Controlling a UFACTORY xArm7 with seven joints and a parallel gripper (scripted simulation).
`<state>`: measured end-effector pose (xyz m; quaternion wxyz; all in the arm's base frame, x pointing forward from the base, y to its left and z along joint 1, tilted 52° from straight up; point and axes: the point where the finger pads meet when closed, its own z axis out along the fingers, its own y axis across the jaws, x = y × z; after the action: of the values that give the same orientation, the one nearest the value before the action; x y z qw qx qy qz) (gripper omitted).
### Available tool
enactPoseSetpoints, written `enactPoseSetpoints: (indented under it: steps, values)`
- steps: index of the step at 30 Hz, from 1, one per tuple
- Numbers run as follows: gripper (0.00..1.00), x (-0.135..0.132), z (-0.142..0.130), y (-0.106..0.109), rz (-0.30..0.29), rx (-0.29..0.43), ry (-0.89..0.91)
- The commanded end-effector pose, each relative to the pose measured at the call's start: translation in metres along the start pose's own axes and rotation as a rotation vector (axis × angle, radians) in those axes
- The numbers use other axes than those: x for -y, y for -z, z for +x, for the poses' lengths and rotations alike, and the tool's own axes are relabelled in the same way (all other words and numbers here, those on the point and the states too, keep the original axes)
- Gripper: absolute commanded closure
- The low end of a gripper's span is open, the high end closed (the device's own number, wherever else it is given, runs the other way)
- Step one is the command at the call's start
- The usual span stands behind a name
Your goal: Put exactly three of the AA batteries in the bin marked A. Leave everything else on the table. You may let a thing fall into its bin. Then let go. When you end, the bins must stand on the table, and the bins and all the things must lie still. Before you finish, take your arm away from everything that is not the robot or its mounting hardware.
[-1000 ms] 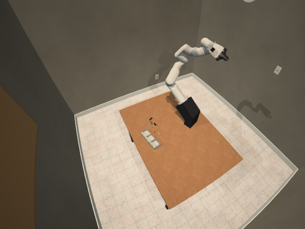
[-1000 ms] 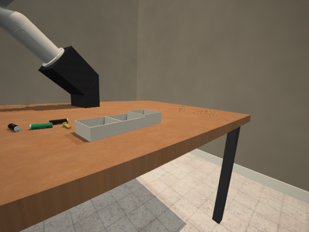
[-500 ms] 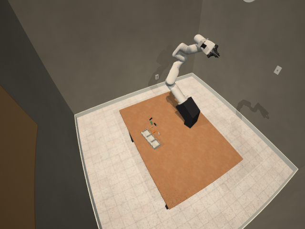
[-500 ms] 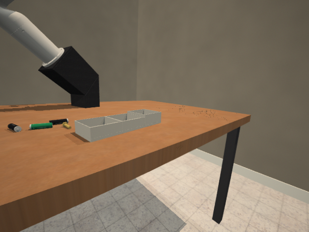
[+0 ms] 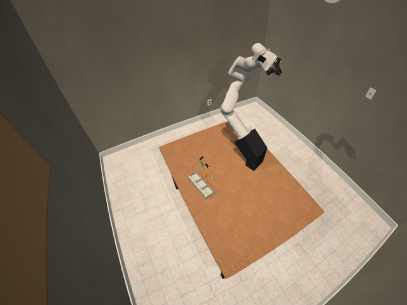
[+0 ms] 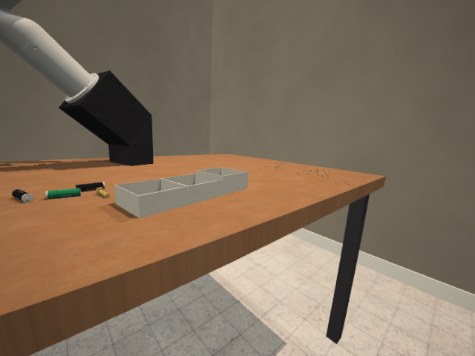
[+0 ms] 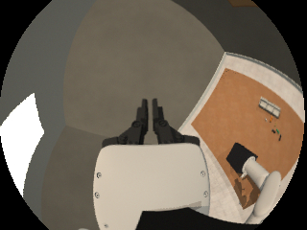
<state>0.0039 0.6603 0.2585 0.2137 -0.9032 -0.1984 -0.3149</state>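
While raised well off the table (image 5: 249, 210) (image 6: 230, 230) (image 7: 216, 105) edges | claw (image 5: 278, 70) (image 7: 150, 105) nearly pressed together, pinching nothing

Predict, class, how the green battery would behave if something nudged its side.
The green battery would probably roll, being a cylinder lying on its side. Its straight, uniform body suggests it would stay stiff rather than bend.

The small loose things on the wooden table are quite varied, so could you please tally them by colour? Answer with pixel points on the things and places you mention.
Black cylinders (image 5: 201, 158) (image 5: 206, 165) (image 6: 21, 195) (image 6: 90, 186) (image 7: 280, 137) (image 7: 273, 130): 2
Green cylinder (image 5: 201, 163) (image 6: 63, 193) (image 7: 277, 130): 1
Yellow bolt-like piece (image 5: 202, 169) (image 6: 102, 192): 1
Orange elongated piece (image 5: 205, 175) (image 7: 271, 118): 1
Whitish slim piece (image 5: 212, 178) (image 7: 266, 120): 1
Total: 6
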Motion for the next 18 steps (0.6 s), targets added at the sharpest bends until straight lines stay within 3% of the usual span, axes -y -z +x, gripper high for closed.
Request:
enactPoseSetpoints:
  steps: [1,6,8,12,16,18]
  values:
    - [0.93,-0.019,0.033,0.009,-0.027,-0.020,-0.021]
    - [0.93,-0.025,0.042,0.011,-0.027,-0.020,-0.021]
    - [0.93,-0.035,0.055,0.013,-0.081,-0.042,-0.056]
    - [0.93,-0.056,0.081,0.018,-0.081,-0.042,-0.056]
    - [0.93,-0.058,0.083,0.018,-0.081,-0.042,-0.056]
    - [0.93,-0.070,0.094,0.020,-0.141,-0.057,-0.094]
